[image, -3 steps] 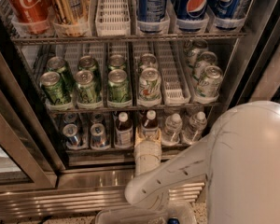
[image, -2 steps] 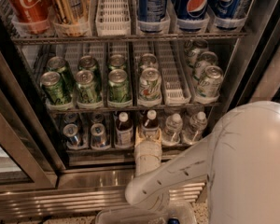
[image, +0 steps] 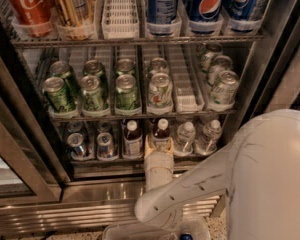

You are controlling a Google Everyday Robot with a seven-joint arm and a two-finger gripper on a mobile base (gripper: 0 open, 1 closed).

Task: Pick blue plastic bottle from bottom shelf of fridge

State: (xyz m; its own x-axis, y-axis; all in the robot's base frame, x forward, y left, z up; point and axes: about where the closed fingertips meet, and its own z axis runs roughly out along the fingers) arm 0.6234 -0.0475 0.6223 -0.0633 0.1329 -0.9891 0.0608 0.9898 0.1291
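The fridge [image: 270, 59] stands open in front of me. On its bottom shelf [image: 115, 160] two small bottles with white caps, dark brown liquid and pale labels stand side by side. My gripper [image: 159, 148] reaches in from below and sits right at the base of the right one, the blue plastic bottle [image: 162, 131]. The bottle's lower part is hidden behind the gripper. The other like bottle [image: 132, 138] stands one lane to the left. The pale arm [image: 190, 189] runs down and right to a large white housing.
Silver cans [image: 90, 145] fill the left lanes of the bottom shelf. Clear water bottles [image: 196, 136] stand in the right lanes. Green cans [image: 92, 91] sit on the rack above, cola cans on top. A dark door frame [image: 20, 149] closes the left side.
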